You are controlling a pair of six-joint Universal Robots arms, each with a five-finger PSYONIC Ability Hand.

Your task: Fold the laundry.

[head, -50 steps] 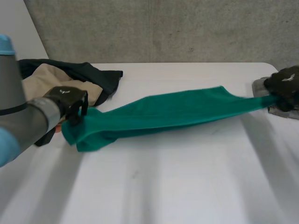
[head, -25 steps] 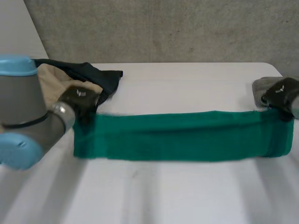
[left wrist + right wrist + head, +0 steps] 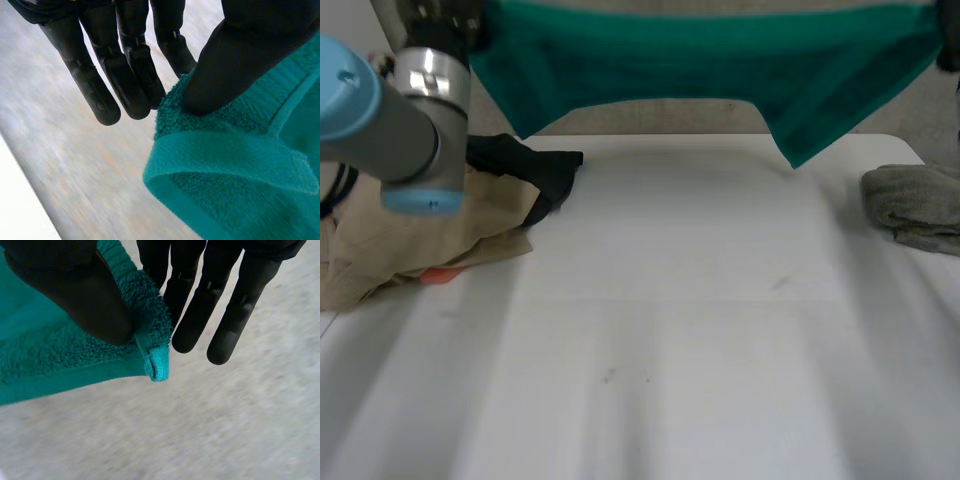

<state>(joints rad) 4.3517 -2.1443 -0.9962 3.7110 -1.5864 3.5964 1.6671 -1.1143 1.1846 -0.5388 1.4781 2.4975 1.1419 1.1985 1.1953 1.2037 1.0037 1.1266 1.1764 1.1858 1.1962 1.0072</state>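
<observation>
**Green terry towel held aloft over the white table.** The teal-green terry towel hangs in the air above the far part of the white table, stretched wide from left to right and clear of the surface. Its lower edge drops to a point at each side and rises between them. A flat woven hem band runs along its border.

In the left wrist view, the left hand pinches a looped-pile corner of the towel between its thumb and straight fingers. The hem there is rolled over below the thumb. In the right wrist view, the right hand clamps the opposite corner the same way, and the stitched end of the hem juts out just below the thumb.

On the table, a crumpled tan cloth and a dark garment lie at the far left beneath the left arm. A bunched grey cloth lies at the far right.
</observation>
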